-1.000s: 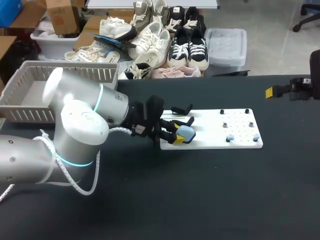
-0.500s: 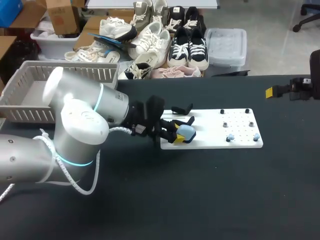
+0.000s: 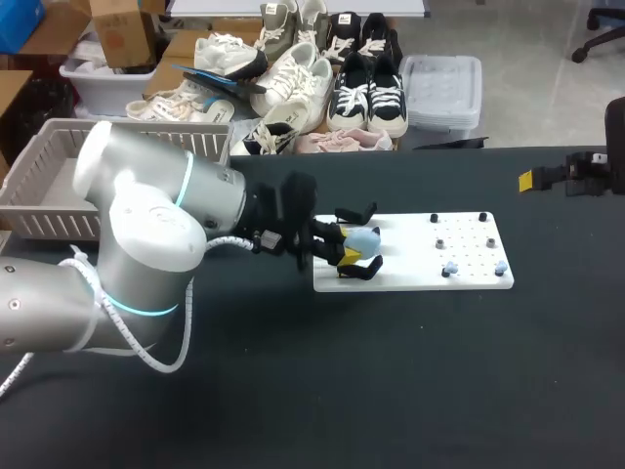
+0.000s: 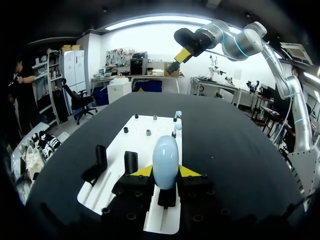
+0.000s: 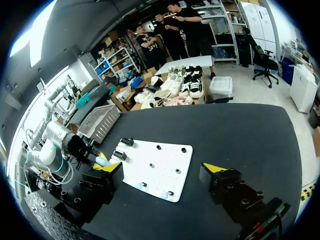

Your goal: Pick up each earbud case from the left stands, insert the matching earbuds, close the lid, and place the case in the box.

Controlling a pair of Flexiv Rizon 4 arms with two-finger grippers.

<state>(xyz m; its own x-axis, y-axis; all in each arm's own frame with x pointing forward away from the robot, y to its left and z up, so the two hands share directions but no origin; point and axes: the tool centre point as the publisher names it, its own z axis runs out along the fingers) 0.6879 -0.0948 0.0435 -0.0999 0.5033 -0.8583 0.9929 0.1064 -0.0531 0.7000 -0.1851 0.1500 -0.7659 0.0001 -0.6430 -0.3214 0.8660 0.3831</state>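
Note:
A pale blue earbud case [image 3: 363, 238] is held between the yellow tips of my left gripper [image 3: 350, 246], just above the left end of the white board [image 3: 459, 283]. In the left wrist view the closed case [image 4: 165, 160] stands upright, with my left gripper [image 4: 165, 173] shut on it from both sides. Under it sits a bare black stand [image 3: 363, 273], and a second black stand [image 3: 355, 212] lies behind. Two pale blue earbuds [image 3: 450, 268] rest at the board's right end. My right gripper [image 3: 543, 179] hangs open at the table's far right, its fingers [image 5: 111, 168] wide apart and holding nothing.
A grey slatted basket [image 3: 59, 210] stands at the table's back left, behind my left arm. Small dark pegs [image 3: 438, 243] dot the right half of the board. Black tabletop [image 3: 391, 371] stretches in front of the board.
My left gripper has closed a little on the blue case and lifted it up off the near stand, which now shows bare. The right arm has not moved.

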